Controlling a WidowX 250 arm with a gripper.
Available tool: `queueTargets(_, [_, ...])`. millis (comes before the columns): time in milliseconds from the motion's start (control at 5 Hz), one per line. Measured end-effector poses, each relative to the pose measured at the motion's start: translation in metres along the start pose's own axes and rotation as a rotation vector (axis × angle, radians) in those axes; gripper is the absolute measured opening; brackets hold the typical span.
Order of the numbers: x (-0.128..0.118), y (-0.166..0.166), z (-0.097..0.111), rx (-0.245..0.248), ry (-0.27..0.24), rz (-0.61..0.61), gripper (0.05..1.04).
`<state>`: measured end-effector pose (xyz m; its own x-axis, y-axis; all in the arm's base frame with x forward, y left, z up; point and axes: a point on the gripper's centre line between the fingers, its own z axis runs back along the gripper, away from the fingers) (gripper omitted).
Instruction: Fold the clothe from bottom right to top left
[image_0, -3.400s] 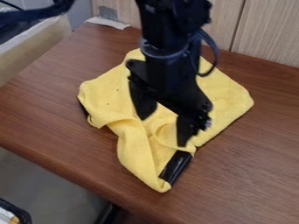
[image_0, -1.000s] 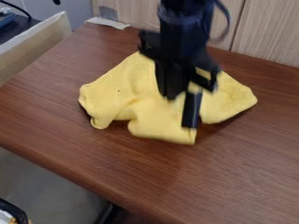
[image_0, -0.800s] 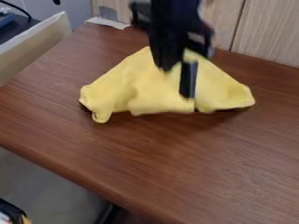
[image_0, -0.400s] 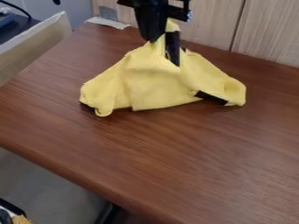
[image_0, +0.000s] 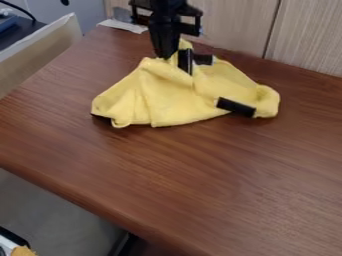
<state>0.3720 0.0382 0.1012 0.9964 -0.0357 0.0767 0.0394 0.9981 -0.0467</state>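
Soft matt yellow cloth (image_0: 163, 102); smooth wood-grain tabletop (image_0: 153, 170), slightly glossy; pale wood-grain panelling (image_0: 234, 25).

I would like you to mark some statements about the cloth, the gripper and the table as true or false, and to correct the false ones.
1. The cloth is yellow. True.
2. The gripper is at the cloth's lower right edge. False: it is at the cloth's upper part.
3. A black strip shows on the right part of the cloth. True.
4. The cloth hangs over the near edge of the table. False: it rests on the table, away from that edge.
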Motion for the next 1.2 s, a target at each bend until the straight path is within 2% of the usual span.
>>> queueTargets(200, [0.006, 0.02, -0.017, 0.002, -0.023, 0.049, 0.055])
queueTargets(400, [0.003, 0.03, -0.037, -0.007, 0.001, 0.067, 0.055])
queueTargets(800, [-0.006, 0.03, -0.042, 0.008, 0.025, 0.066, 0.079])
queueTargets(1000, [-0.01, 0.03, -0.037, 0.012, 0.032, 0.071, 0.221])
queueTargets(1200, [-0.013, 0.031, -0.036, 0.022, 0.052, 0.076, 0.469])
